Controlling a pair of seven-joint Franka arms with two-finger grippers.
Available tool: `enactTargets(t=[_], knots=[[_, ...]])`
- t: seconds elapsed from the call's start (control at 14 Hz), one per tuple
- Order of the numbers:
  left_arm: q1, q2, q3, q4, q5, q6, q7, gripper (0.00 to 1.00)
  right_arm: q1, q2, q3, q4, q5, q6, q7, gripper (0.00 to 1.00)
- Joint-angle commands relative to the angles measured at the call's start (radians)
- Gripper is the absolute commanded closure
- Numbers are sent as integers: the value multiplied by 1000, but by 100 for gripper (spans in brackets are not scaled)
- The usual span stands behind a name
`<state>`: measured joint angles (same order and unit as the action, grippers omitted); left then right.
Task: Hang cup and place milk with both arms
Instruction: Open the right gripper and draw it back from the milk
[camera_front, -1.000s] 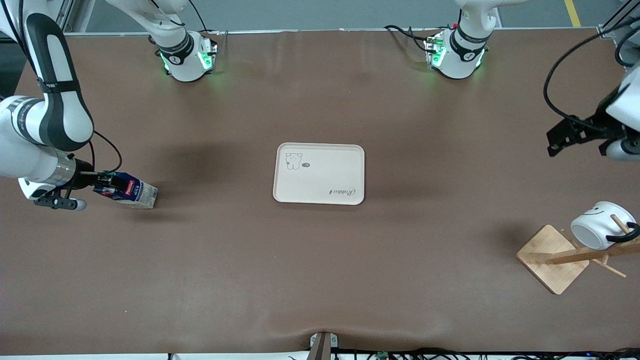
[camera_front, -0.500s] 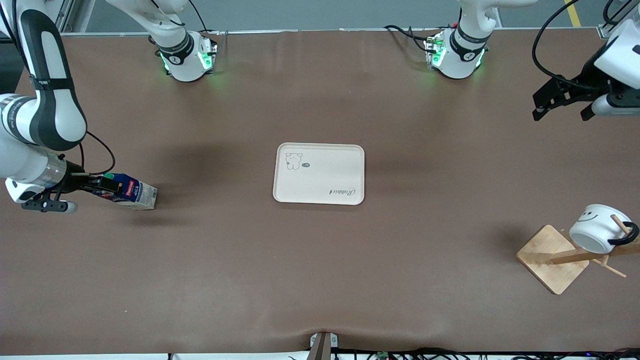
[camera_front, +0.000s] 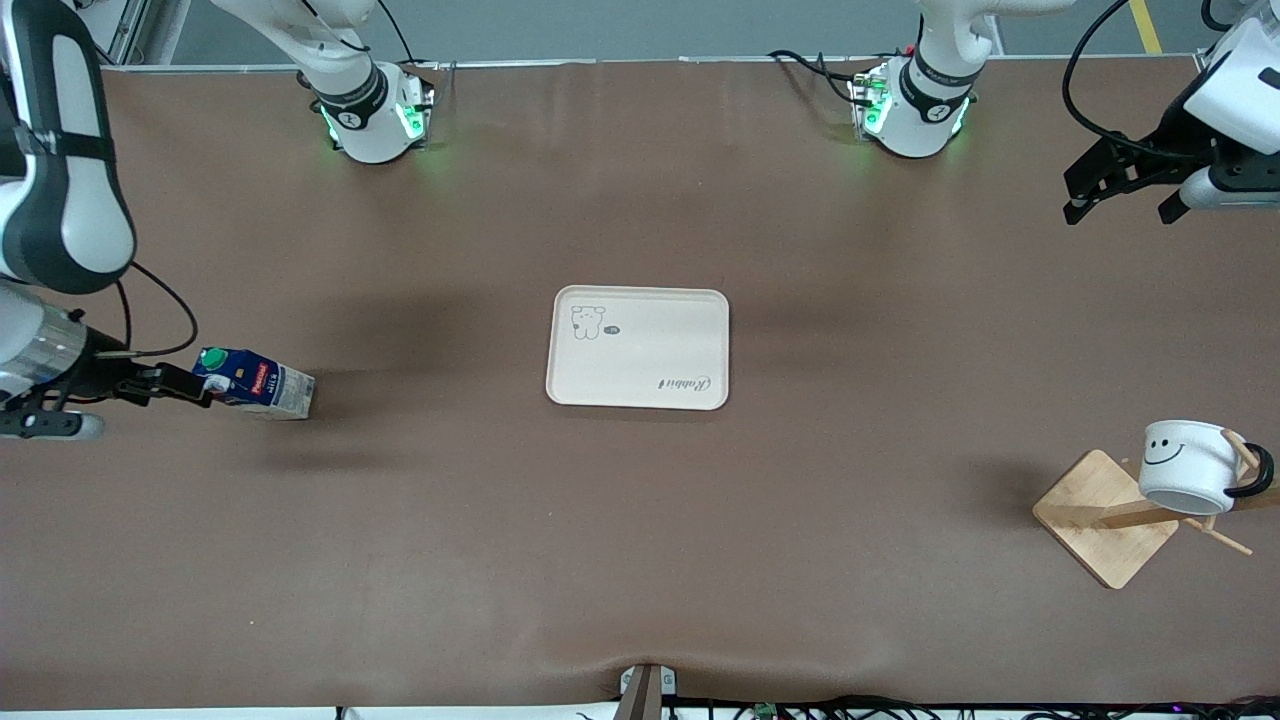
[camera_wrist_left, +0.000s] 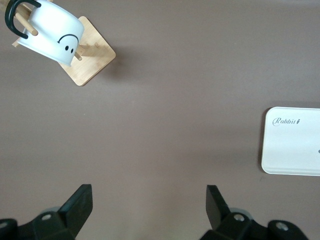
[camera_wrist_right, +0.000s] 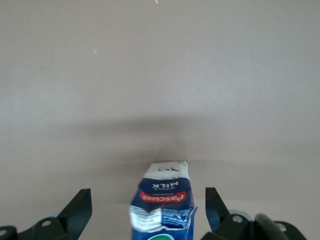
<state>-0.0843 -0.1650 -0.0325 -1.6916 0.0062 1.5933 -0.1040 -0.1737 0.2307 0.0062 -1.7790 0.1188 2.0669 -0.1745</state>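
Note:
The milk (camera_front: 258, 381), a dark blue carton with a green cap, stands on the table at the right arm's end. My right gripper (camera_front: 186, 388) is open just above it, not touching. In the right wrist view the milk (camera_wrist_right: 163, 202) shows between the spread fingers (camera_wrist_right: 80, 206). The cup (camera_front: 1188, 464), white with a smiley face, hangs by its black handle on the wooden rack (camera_front: 1104, 516) at the left arm's end. My left gripper (camera_front: 1120, 203) is open and empty, up in the air. The left wrist view shows the cup (camera_wrist_left: 52, 30) on the rack.
A cream tray (camera_front: 640, 390) with a small bear drawing lies at the table's middle, also seen in the left wrist view (camera_wrist_left: 295, 150). The rack's pegs (camera_front: 1225, 540) stick out toward the front camera. Both arm bases stand at the table's edge farthest from the front camera.
My right gripper has let go of the milk and risen up off it. My left gripper has moved away from the rack. The cup has swung down on its peg.

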Motion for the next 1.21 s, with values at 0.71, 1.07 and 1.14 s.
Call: enactTargets(t=[0.71, 1.07, 1.14], knots=[[15, -7, 9, -17, -2, 17, -16, 0, 31, -151, 6, 253, -61, -327, 6, 0], [23, -10, 11, -19, -6, 14, -14, 0, 88, -252, 21, 228, -114, -411, 208, 0], [23, -10, 12, -16, -11, 14, -11, 0, 89, -270, 20, 228, -122, -439, 202, 0]])
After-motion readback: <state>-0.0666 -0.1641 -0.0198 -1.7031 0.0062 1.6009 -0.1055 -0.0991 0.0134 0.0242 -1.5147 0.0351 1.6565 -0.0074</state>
